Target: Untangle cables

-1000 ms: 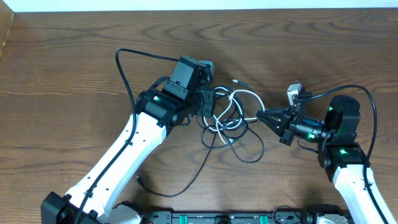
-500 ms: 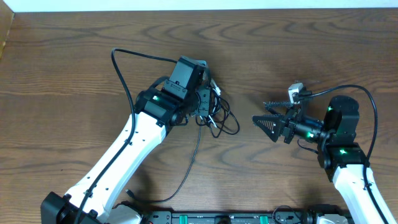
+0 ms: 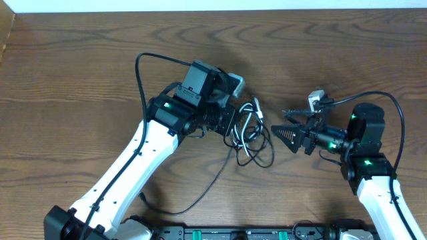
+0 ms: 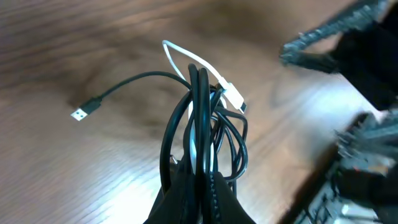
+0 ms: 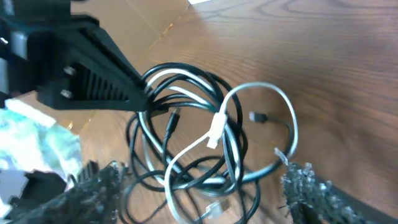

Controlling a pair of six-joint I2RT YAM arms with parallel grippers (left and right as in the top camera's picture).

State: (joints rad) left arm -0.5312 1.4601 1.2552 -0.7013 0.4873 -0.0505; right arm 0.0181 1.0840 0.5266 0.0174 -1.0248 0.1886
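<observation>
The cables form a tangled bunch of black loops with one white cord, hanging off the table in my left gripper, which is shut on them. In the left wrist view the left gripper pinches several black strands; a white plug and a black USB end stick out. My right gripper stands open just right of the bunch, holding nothing. In the right wrist view the cables hang between and just beyond the spread fingers, with the white cord looped across the front.
One black strand trails from the bunch toward the table's front edge. A small white piece sits on top of the right gripper. The left arm's own thick wire arcs over the table. A cardboard edge sits far left.
The right gripper has opened and let go of the cables. The left gripper pulled the bunch left, then carried it back right toward the right gripper.
</observation>
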